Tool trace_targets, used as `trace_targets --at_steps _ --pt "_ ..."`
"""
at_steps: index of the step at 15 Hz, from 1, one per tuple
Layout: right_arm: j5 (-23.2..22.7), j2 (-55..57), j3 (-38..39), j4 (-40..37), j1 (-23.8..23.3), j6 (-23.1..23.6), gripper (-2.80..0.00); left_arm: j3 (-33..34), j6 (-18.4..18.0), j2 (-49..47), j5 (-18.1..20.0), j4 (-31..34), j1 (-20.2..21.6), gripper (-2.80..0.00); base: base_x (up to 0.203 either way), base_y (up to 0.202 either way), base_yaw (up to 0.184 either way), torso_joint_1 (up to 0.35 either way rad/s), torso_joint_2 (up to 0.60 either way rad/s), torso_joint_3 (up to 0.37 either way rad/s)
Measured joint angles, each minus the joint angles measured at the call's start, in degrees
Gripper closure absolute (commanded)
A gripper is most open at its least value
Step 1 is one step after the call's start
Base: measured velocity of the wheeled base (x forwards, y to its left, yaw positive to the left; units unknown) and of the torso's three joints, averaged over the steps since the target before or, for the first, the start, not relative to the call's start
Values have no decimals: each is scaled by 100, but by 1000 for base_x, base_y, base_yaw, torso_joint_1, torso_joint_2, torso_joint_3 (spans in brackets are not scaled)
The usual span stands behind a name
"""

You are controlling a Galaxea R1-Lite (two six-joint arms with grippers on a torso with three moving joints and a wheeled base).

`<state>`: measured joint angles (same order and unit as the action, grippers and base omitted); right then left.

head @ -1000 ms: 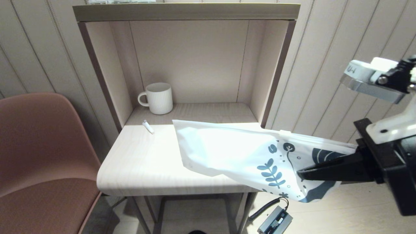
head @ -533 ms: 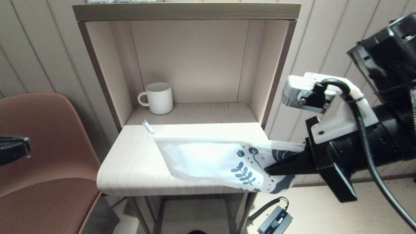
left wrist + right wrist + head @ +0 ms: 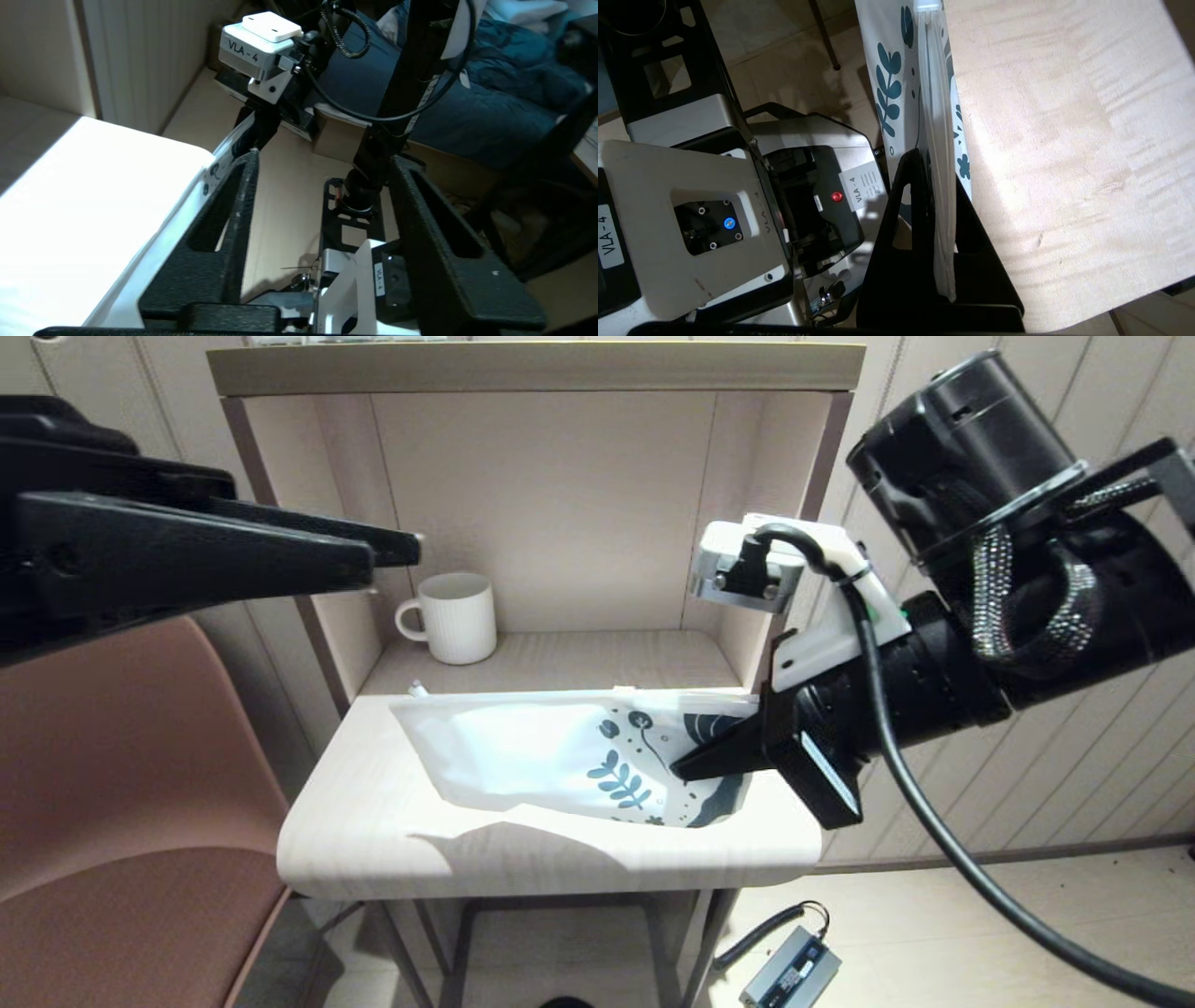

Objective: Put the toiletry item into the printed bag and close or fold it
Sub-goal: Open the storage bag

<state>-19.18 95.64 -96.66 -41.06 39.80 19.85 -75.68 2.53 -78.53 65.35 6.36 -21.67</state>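
The printed bag (image 3: 523,751) lies across the small table (image 3: 373,840), its leaf-printed end to the right. My right gripper (image 3: 686,767) is shut on that printed end; in the right wrist view the bag's zip edge (image 3: 936,140) runs between the fingers of the right gripper (image 3: 936,175). Only the tip of the toiletry item (image 3: 417,689) peeks out behind the bag's far left corner. My left gripper (image 3: 392,560) hovers high at the left, above the mug, open and empty. In the left wrist view the left gripper (image 3: 324,158) points towards my right arm.
A white ribbed mug (image 3: 457,616) stands in the back left of the alcove (image 3: 560,504), whose side walls enclose the rear of the table. A pink chair (image 3: 121,784) is on the left. A grey device with a cable (image 3: 789,971) lies on the floor.
My right gripper has carried the bag leftwards, from hanging off the table's right edge to lying on the top, hiding most of the tube. My left gripper has risen into view, high at the left.
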Motion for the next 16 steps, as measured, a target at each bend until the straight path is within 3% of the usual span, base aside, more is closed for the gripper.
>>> trace_targets --at_steps 2,4,6,8,10,12,16 --pt "-9 133 -86 16 55 0 0 -53 -246 -438 -17 5 -206 -280 0 0 0 0 0 0" --pt "-13 220 -111 24 111 2 0 104 -834 -782 -84 27 -310 -280 0 0 0 0 0 0" --pt "-25 268 -125 32 138 24 0 87 -1453 -1022 -407 93 -365 -280 0 0 0 0 0 0" --pt "-28 296 -153 35 145 29 0 -251 -1630 -1207 -746 269 -531 -280 0 0 0 0 0 0" --pt "-41 314 -160 33 145 30 0 -691 -1949 -1396 -1063 758 -725 -280 0 0 0 0 0 0" --pt "-56 322 -160 33 143 30 0 -986 -2548 -1578 -1275 1499 -893 -280 0 0 0 0 0 0" --pt "-56 325 -172 43 134 31 0 -970 -2745 -1741 -1310 1696 -983 -280 0 0 0 0 0 0"
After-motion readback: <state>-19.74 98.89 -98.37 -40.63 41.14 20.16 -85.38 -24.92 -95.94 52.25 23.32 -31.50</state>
